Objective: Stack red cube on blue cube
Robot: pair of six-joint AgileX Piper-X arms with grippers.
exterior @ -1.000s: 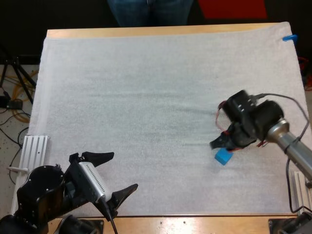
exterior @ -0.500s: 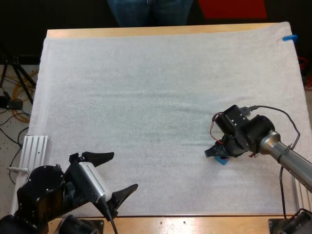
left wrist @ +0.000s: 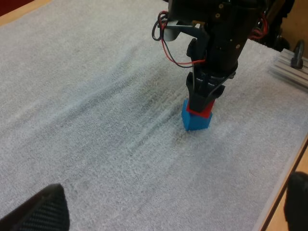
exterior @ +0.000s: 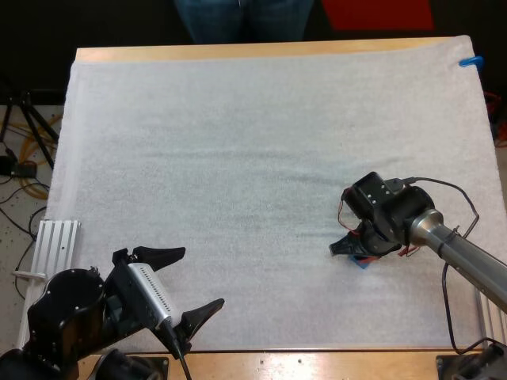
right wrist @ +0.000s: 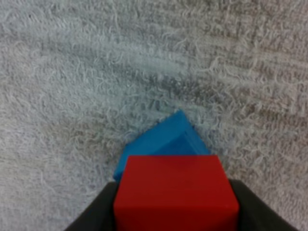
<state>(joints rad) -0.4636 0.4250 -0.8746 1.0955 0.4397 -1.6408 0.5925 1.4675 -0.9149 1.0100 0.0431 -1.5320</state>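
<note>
Count: two grippers, one red cube, one blue cube, one person.
Left gripper point(exterior: 202, 277): nearest to me, over the near left part of the white mat point(exterior: 238, 142). Its fingers point(left wrist: 42, 211) stand wide apart, and I see nothing between them.
Right gripper point(exterior: 352, 247): further out, toward the mat's right side, pointing down. Its fingers point(right wrist: 96, 214) are clamped on the red cube from both sides.
Red cube point(right wrist: 175, 192): one, held by the right gripper. It sits on top of the blue cube with no gap I can see.
Blue cube point(left wrist: 196, 121): one, on the mat directly under the red cube. It is turned relative to the red cube, so one corner pokes out beyond the red one.
Hidden: from the high view the right gripper covers the red cube, and I can only make out a sliver of blue.
Table point(exterior: 238, 52): a wooden strip shows past the mat's far edge.
Person point(exterior: 242, 20): at the far side of the table, legs only, cut off by the view's edge.
</note>
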